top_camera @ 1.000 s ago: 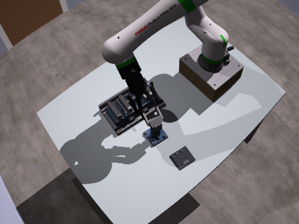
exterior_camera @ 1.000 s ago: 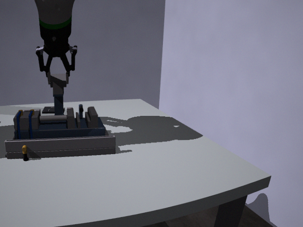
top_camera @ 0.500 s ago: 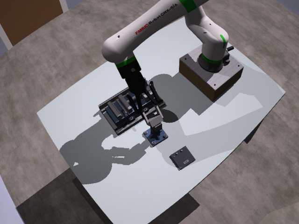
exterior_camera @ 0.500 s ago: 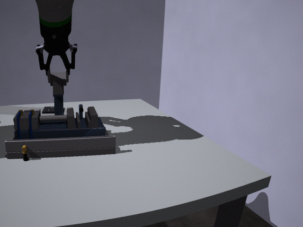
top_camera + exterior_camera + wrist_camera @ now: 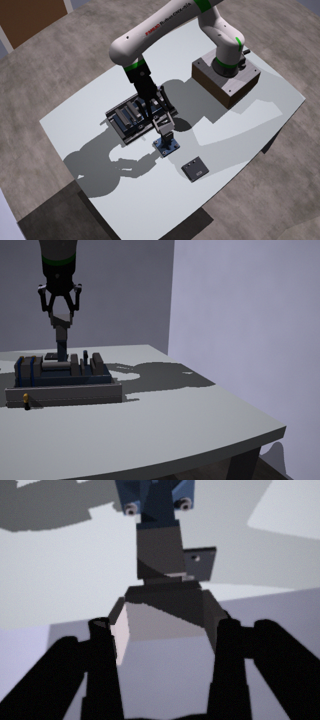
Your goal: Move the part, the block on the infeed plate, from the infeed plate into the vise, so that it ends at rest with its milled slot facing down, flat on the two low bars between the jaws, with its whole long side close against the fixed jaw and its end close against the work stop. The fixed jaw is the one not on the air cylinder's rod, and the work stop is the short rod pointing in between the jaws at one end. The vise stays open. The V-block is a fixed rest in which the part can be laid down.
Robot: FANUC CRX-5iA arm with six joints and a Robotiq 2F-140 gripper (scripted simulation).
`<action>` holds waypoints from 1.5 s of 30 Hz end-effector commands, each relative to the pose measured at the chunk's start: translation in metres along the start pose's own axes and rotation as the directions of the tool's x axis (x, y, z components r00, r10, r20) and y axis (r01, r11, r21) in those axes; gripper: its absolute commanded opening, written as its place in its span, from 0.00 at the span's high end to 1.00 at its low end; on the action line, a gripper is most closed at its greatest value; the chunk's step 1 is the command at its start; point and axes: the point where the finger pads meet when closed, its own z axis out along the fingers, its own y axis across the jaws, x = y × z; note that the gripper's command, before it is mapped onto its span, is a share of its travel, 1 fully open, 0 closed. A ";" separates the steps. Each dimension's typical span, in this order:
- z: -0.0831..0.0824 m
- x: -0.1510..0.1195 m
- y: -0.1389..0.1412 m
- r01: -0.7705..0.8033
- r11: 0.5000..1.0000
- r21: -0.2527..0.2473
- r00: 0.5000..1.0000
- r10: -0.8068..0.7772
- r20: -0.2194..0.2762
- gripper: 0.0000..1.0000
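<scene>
My gripper (image 5: 163,120) is shut on the part (image 5: 164,127), a grey block, and holds it in the air with the fingers pointing down. The part hangs right over the V-block (image 5: 166,144), a grey rest on a blue post and bolted blue foot. I cannot tell whether the part touches the rest. The wrist view shows the part (image 5: 162,617) between my black fingers, with the V-block (image 5: 157,540) beyond it. In the side view the gripper (image 5: 61,313) and part (image 5: 61,319) are beyond the open vise (image 5: 62,374). The dark infeed plate (image 5: 195,169) lies bare.
The vise (image 5: 139,116) sits on its base just left of the V-block, its air cylinder with blue hoses (image 5: 25,369) at one end. The robot's pedestal (image 5: 226,77) stands at the back right. The table edge runs close behind the infeed plate.
</scene>
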 end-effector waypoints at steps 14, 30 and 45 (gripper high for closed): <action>-0.006 -0.006 0.000 0.000 1.000 0.000 1.000 0.000 0.000 1.00; -0.009 -0.009 0.000 0.000 1.000 0.000 1.000 0.000 0.000 1.00; -0.010 -0.010 0.000 0.000 1.000 0.000 1.000 0.000 0.000 1.00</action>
